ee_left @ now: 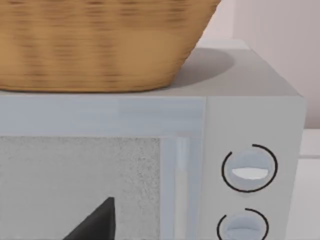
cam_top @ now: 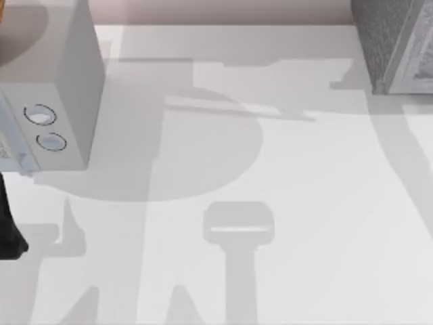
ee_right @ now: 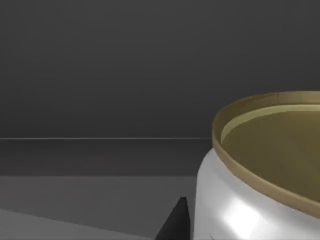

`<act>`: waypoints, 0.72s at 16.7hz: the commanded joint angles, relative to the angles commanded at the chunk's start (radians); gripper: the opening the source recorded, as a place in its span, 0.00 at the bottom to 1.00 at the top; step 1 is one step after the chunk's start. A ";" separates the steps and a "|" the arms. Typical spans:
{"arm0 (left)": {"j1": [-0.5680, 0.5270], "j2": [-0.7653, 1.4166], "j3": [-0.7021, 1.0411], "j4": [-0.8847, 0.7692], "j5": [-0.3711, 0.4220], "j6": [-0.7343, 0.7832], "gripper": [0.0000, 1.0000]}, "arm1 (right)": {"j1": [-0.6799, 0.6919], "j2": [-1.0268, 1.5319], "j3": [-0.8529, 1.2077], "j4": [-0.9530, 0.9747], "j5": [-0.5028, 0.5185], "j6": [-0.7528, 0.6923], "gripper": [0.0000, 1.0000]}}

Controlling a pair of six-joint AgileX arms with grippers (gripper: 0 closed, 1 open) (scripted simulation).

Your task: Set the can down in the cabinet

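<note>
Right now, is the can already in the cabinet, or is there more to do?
Nearly done, it looks like. In the right wrist view the can stands close up in a dark, walled space, which is probably inside the cabinet. A dark fingertip of the right tool is beside it. Letting go and pulling out seem left. The left tool faces the microwave.

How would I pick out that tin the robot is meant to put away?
Look in the right wrist view, where a dark grey space spreads behind everything. The can stands close up in front of it, with a black gripper finger beside it. It is the one round thing there: glossy white sides under a gold metal top with a raised rim.
</note>
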 joint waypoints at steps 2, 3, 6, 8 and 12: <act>0.000 0.000 0.000 0.000 0.000 0.000 1.00 | 0.000 0.004 0.005 -0.001 0.001 0.000 0.00; 0.000 0.000 0.000 0.000 0.000 0.000 1.00 | 0.000 0.004 0.005 -0.001 0.001 0.000 0.00; 0.000 0.000 0.000 0.000 0.000 0.000 1.00 | -0.004 0.002 0.003 0.000 -0.001 0.002 0.00; 0.000 0.000 0.000 0.000 0.000 0.000 1.00 | -0.004 0.033 0.037 -0.009 -0.006 0.006 0.00; 0.000 0.000 0.000 0.000 0.000 0.000 1.00 | -0.013 0.184 0.231 -0.059 -0.023 0.015 0.00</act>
